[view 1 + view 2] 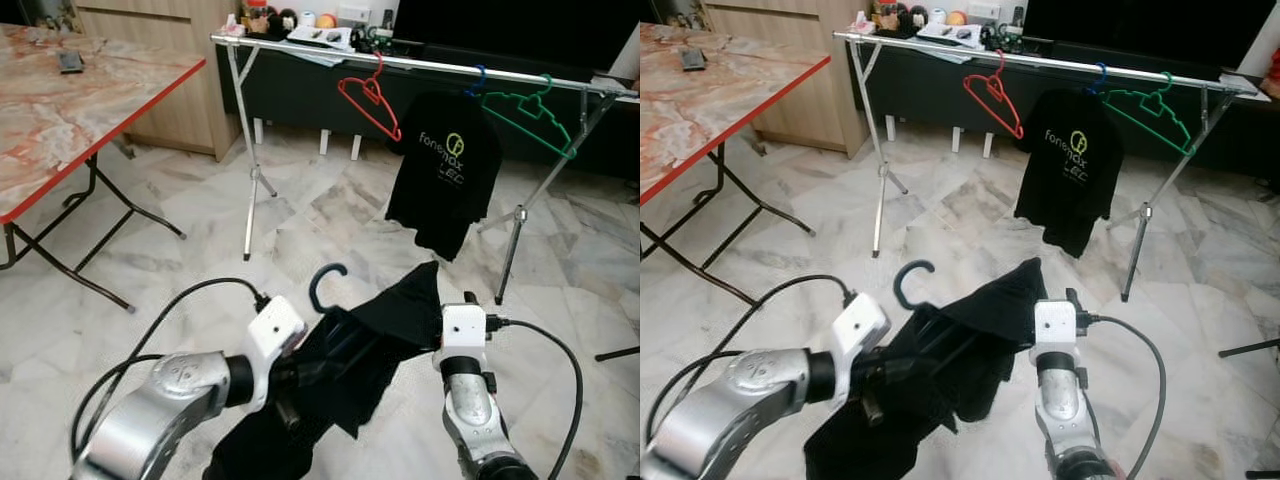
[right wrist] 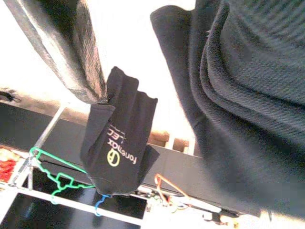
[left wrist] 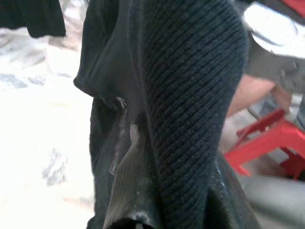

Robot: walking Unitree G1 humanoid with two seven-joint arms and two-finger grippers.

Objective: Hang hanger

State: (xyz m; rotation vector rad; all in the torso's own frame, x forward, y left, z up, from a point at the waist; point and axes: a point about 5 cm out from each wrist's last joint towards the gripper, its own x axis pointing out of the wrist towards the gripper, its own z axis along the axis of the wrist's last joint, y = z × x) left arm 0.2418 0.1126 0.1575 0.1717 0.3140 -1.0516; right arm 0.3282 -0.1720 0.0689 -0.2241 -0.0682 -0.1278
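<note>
Two silver arms reach forward low over a pale marble floor (image 1: 330,210), both engaged with a black garment on a black plastic hanger (image 1: 325,283) whose curved hook stands upright between them. The left gripper (image 1: 300,365), on a bent arm with a white wrist block, is buried in the dark ribbed knit cloth (image 3: 190,95); its fingers (image 3: 128,191) press against the fabric, apparently clamped on the hanger beneath, though the folds hide the contact. The right gripper (image 1: 430,300) points forward, nearly level, under the garment's raised corner; one black finger (image 2: 62,47) shows apart from the cloth, and whether its jaws are spread or pinching cannot be told.

Beyond them stands a silver metal clothes rail (image 1: 420,66) on tripod legs. On it hang a red wire hanger (image 1: 368,100), empty, a black T-shirt with a yellow and white logo (image 1: 445,165) on a blue hanger (image 1: 479,78), and a green plastic hanger (image 1: 530,115), empty. To the robot's left sits a folding table with a marbled top and red edge (image 1: 90,110). Behind the rail, a low dark cabinet (image 1: 300,90) carries small cluttered items too small to identify
</note>
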